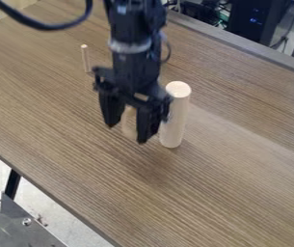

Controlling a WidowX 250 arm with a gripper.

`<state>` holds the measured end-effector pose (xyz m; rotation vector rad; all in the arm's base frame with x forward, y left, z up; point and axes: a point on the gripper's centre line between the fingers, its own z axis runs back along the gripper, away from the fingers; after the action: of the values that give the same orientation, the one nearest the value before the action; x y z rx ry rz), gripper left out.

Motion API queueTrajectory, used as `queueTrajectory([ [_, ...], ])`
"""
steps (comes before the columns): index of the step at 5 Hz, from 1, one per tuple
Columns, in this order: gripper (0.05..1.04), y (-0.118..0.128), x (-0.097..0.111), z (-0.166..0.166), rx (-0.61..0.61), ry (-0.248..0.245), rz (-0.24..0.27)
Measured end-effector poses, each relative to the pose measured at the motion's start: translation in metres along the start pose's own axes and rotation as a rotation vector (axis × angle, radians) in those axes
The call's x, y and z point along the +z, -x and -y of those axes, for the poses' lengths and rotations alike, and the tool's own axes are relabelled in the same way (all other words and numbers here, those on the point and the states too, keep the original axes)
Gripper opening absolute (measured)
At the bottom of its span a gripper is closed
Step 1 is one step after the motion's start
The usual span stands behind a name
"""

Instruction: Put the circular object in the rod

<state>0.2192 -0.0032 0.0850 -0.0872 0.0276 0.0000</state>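
Gripper (pixel 129 134) over the surface (pixel 220 193), fingers apart. Pale wooden piece (pixel 129 124), probably the circular object, between or just behind them; can't tell if touching. Thick wooden cylinder (pixel 175 116) upright, just beside, at its 2 o'clock. Thin rod (pixel 85 59) upright at 11 o'clock, farther off.
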Motion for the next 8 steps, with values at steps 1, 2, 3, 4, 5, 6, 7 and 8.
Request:
queueTrajectory([
  [1, 0.727, -0.005, 0.022, 0.009, -0.023, 0.000, 0.028],
  [2, 0.727, -0.012, 0.036, 0.016, -0.051, -0.011, 0.046],
  [3, 0.727, -0.020, 0.041, 0.019, -0.069, -0.011, 0.057],
  [4, 0.727, -0.030, 0.036, 0.020, -0.089, -0.001, 0.037],
  [5, 0.727, -0.040, 0.032, 0.020, -0.105, 0.015, 0.030],
  [6, 0.727, -0.047, 0.030, 0.019, -0.113, 0.015, 0.025],
  [7, 0.766, -0.048, 0.030, 0.020, -0.116, 0.015, 0.024],
  [8, 1.003, -0.049, 0.024, 0.019, -0.107, -0.009, 0.006],
])
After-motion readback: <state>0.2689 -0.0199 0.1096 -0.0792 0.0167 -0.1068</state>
